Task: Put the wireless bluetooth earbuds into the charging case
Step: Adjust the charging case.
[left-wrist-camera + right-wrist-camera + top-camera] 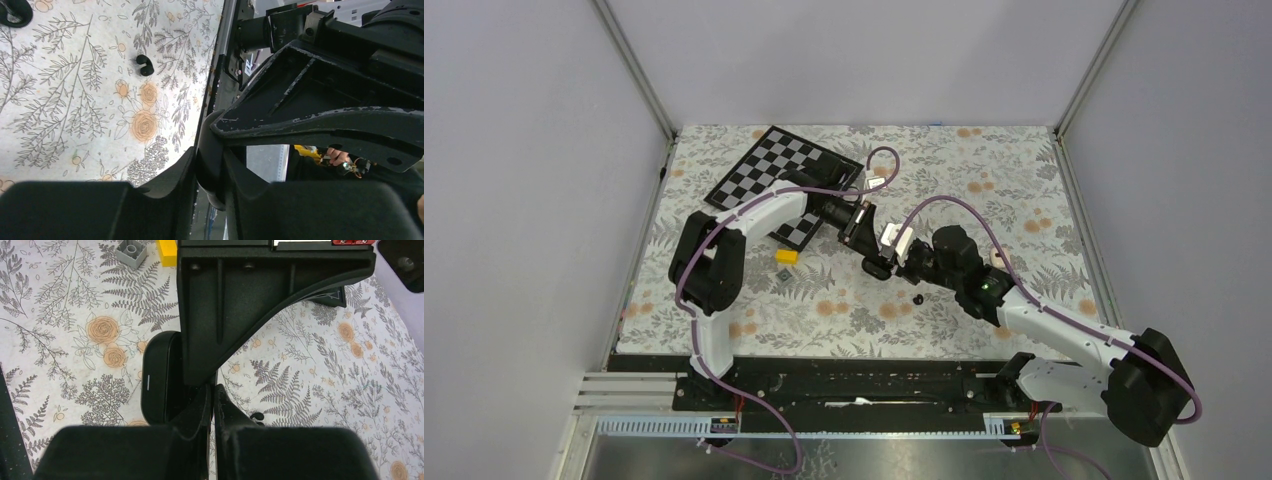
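Midway through the job, the left jaws were clamped on the black case (157, 377), holding it at the middle of the floral counter (1024, 190). The right jaws were drawn together with barely a hairline between them. They stood tip to tip with the left jaws, just beside the case. No bud showed in their pinch, though something so small could have been hidden there.

The black bud (145, 64) lay loose on the counter, apart from both sets of jaws, on the near side of the right pair. The pale buds could not be picked out against the flowered pattern. Whether the case's lid was open could not be told from either wrist view.

By this evidence the task looked partly done. The case was secured, but no bud could be confirmed inside it. The black one, at least, was not yet picked up or seated.
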